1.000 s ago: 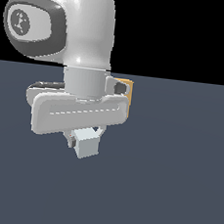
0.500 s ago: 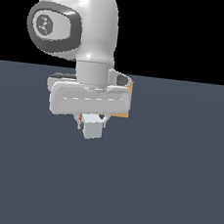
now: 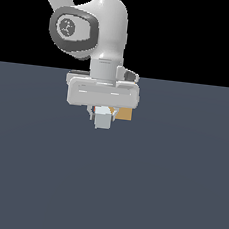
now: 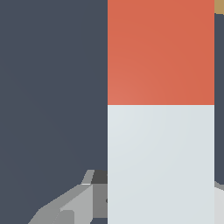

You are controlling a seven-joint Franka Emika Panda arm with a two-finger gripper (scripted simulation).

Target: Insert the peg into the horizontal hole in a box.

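We see the arm (image 3: pixel 103 29) hanging over the dark grey floor (image 3: pixel 168 193), with the gripper (image 3: pixel 102 116) low beneath the wide pale hand. The peg (image 3: pixel 103 119) shows end-on in the exterior view as a pale grey square just under the hand, a sliver of orange at its edge. At about three o'clock from that end, just beside it, sits the tan box (image 3: pixel 125 113), mostly hidden behind the hand; we cannot make out its hole. In the wrist view the peg (image 4: pixel 160 109) fills much of the picture, orange half beyond the white half, with a grey finger (image 4: pixel 76 205) against its white half. The fingers are clamped on the peg. A scrap of tan (image 4: pixel 218 6) shows past the orange end.
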